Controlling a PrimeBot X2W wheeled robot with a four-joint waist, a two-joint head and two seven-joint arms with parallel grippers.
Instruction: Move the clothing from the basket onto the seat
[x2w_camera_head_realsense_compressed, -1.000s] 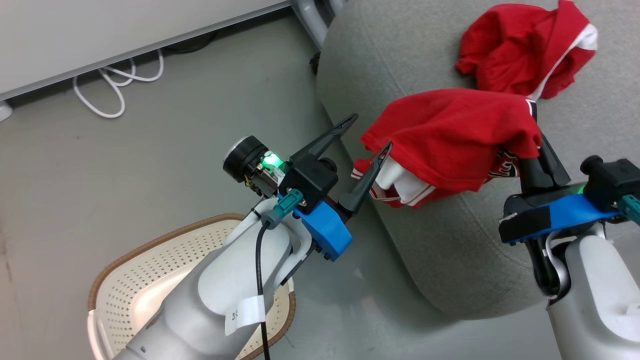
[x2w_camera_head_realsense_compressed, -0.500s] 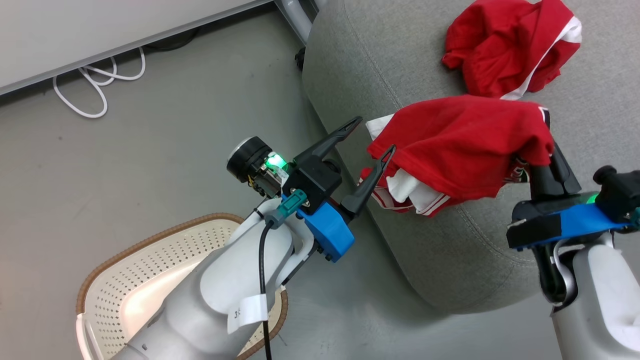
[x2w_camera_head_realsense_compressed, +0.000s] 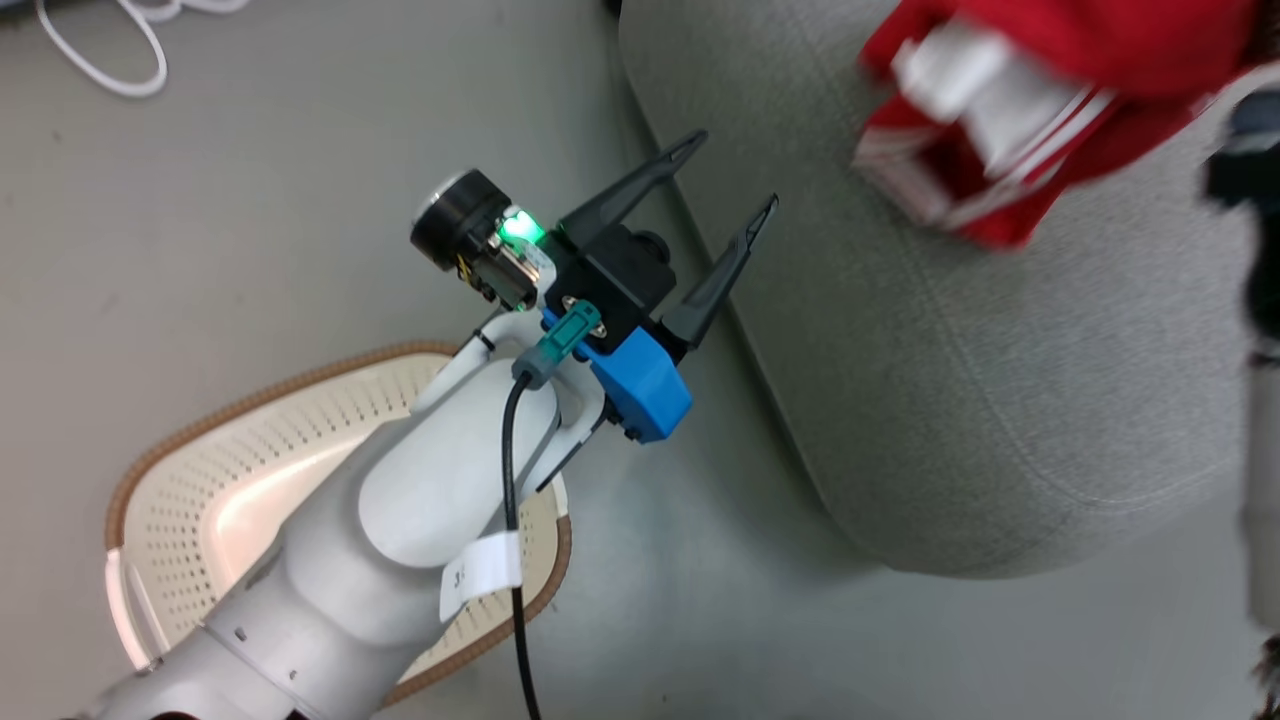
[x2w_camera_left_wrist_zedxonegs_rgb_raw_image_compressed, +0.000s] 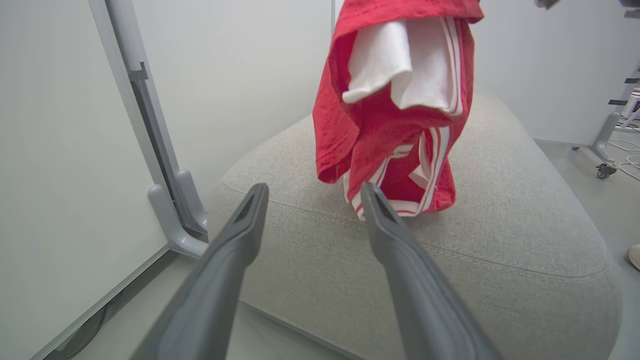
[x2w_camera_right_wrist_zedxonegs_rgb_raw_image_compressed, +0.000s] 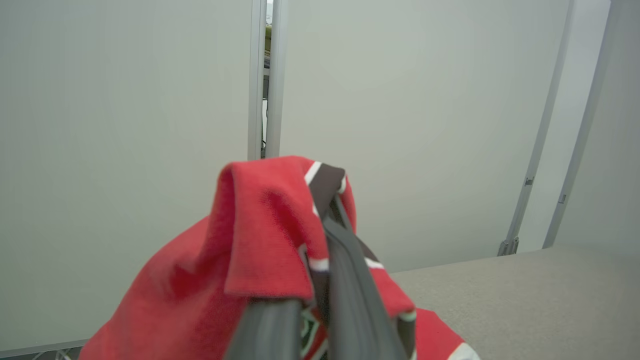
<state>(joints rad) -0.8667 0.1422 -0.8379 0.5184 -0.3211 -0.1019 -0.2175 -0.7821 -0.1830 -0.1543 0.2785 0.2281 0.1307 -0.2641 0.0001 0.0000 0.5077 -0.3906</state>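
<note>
1. Over the grey sofa (x2w_camera_head_realsense_compressed: 980, 380), dangling: a red jersey (x2w_camera_left_wrist_zedxonegs_rgb_raw_image_compressed: 395, 115) with white stripes, lower hem close to the cushion.
2. Clamped shut on the jersey's upper fold: right end effector (x2w_camera_right_wrist_zedxonegs_rgb_raw_image_compressed: 320, 235).
3. Spread wide, holding nothing, just off the sofa's edge: left end effector (x2w_camera_head_realsense_compressed: 735, 168).
4. On the floor (x2w_camera_head_realsense_compressed: 250, 200) beneath the left arm (x2w_camera_head_realsense_compressed: 430, 520): cream perforated laundry basket (x2w_camera_head_realsense_compressed: 180, 470), brown-rimmed.
</note>
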